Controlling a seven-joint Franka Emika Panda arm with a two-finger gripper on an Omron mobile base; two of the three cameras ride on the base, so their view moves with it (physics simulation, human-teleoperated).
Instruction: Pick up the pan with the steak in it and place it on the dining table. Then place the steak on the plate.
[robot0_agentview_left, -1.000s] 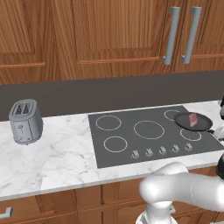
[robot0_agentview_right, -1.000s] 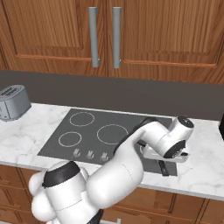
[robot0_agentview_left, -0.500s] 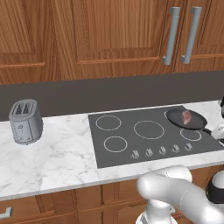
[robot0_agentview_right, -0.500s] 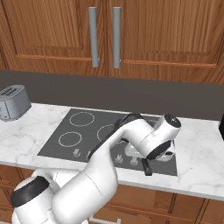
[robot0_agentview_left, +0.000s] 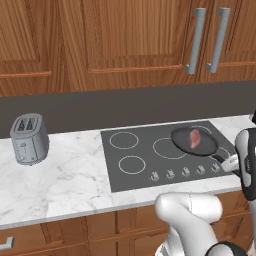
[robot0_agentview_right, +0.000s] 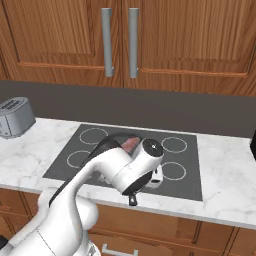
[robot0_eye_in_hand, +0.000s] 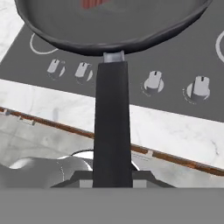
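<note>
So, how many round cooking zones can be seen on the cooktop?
4 in the right base view: back left, front left, back right, front right. The arm hides the cooktop's middle, so more may exist.

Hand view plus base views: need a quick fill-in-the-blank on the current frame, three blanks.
1. The tool is shut on the round black frying pan's long thin ____.
2. The pinkish-red raw steak lies inside the ____.
3. The silver toaster stands on the white marble counter, to the ____ of the dark cooktop in both base views.

Missing words: handle; pan; left
</note>
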